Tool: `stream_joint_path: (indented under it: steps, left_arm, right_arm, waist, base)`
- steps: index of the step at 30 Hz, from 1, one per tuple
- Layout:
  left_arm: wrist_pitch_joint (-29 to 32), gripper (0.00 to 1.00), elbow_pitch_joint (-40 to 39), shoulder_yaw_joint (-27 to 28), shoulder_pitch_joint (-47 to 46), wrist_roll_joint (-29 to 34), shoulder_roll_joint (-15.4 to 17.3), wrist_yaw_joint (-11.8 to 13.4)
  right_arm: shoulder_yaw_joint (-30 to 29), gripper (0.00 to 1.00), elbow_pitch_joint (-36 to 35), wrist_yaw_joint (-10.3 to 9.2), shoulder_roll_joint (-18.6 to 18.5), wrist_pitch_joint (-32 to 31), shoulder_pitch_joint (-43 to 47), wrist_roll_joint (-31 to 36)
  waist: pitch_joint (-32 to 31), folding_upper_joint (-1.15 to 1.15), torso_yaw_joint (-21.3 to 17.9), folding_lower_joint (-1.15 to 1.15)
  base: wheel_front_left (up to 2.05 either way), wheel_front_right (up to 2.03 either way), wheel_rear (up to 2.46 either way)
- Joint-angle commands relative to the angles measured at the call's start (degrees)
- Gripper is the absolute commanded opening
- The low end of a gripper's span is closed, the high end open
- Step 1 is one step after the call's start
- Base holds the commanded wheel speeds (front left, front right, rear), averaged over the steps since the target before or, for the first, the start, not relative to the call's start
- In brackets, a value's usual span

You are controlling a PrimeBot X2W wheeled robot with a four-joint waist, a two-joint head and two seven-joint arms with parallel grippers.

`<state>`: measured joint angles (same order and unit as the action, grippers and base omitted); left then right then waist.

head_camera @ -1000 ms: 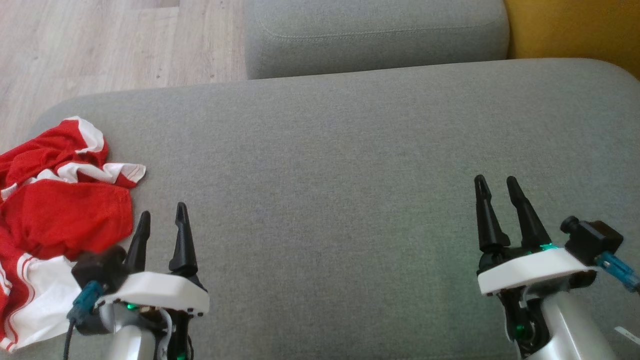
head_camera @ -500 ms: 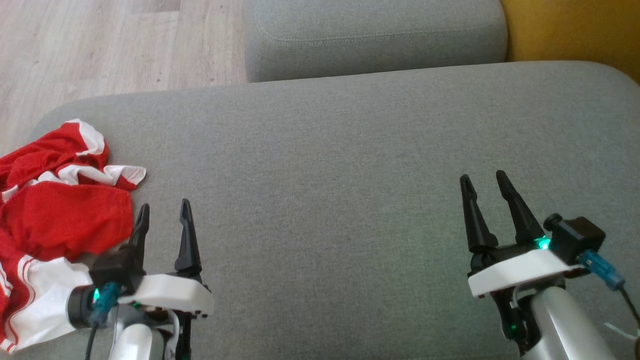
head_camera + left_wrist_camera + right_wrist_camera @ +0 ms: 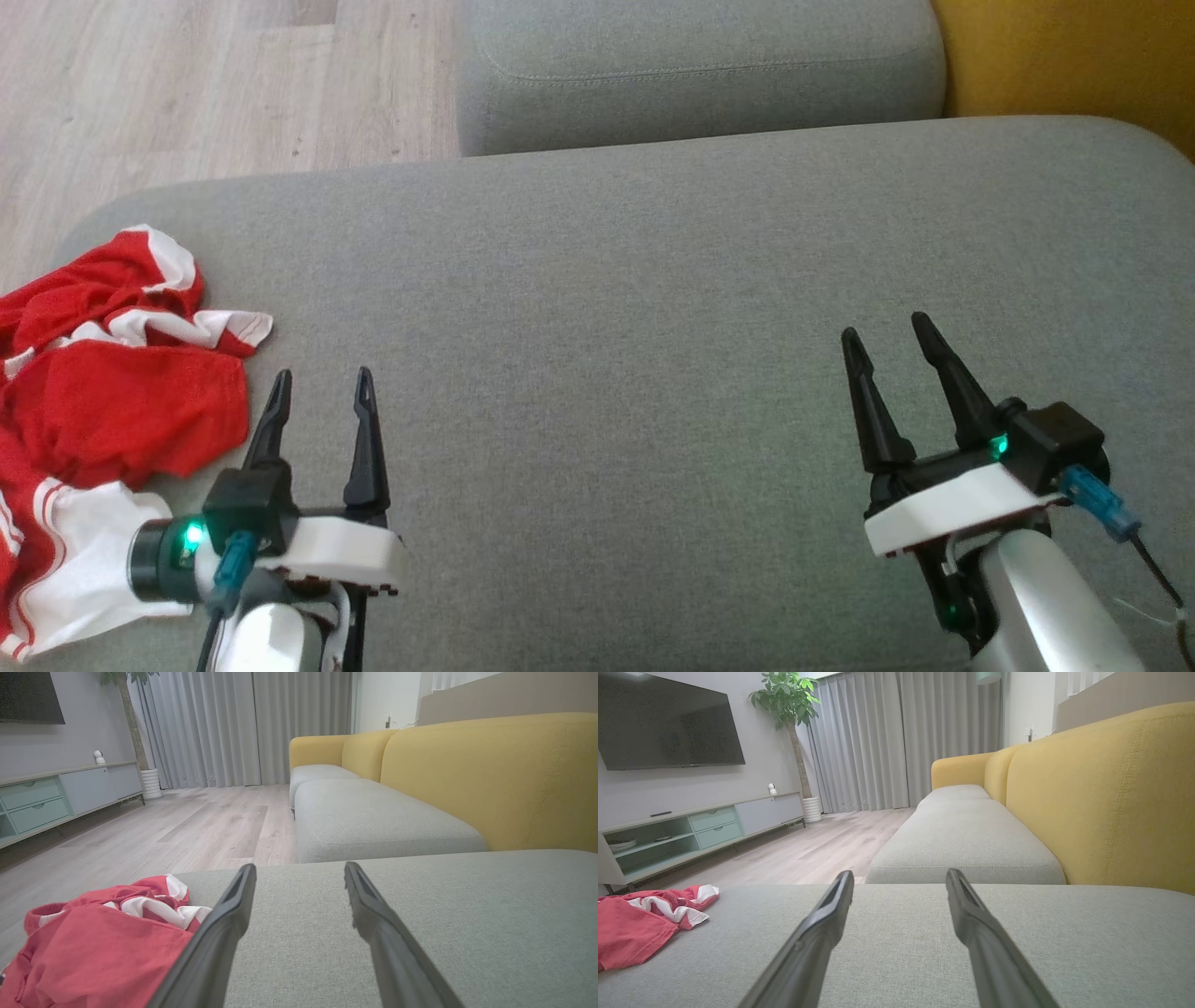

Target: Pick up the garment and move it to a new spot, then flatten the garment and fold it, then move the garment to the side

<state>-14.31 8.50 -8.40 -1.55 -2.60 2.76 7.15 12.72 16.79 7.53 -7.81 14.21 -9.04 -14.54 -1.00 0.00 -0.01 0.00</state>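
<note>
Nearest the robot, the left tool (image 3: 323, 373) and the right tool (image 3: 884, 326) both hover low over the grey seat cushion (image 3: 607, 280), each with its 2 dark fingers spread wide and nothing between them. The right tool is well apart from the work, over bare fabric. Just beside the left tool, on its outer side, lies the garment (image 3: 112, 411): a red jersey with white panels and thin red stripes, crumpled in a heap at the cushion's left end and running out of the head view's left edge. It is not yet lifted, so the task looks to be at its first step. The cloth should handle as light, soft and limp, with no stiffness to hold a shape, so it will likely droop and trail from any single grip, and its smooth knit may slip from a shallow pinch. A raised fold of the red body close to the left tool, or the white-banded hem bunched at the near corner, looks the best place to take a deep bite. Beyond are a 2nd grey cushion (image 3: 700, 65), a yellow backrest (image 3: 1064, 56) and pale wooden floor (image 3: 187, 84).
</note>
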Motion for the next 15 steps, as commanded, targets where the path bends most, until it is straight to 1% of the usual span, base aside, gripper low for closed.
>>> stream_joint_path:
  steps: [1,15]
  left_arm:
    - [-0.69,1.00,-1.90,2.07,-3.52,0.19,0.52,0.33]
    - [-0.69,1.00,-1.64,2.66,-3.36,-0.59,0.29,0.26]
  right_arm:
    - [1.18,1.00,-1.50,-0.04,-0.34,0.79,-2.71,0.29]
    - [0.78,1.00,-0.53,-0.04,-0.15,0.79,-2.77,-0.67]
  waist:
    - [0.01,0.00,0.02,0.00]
    - [0.07,0.00,0.03,0.00]
  base:
    - [0.00,0.00,0.00]
    - [0.00,0.00,0.00]
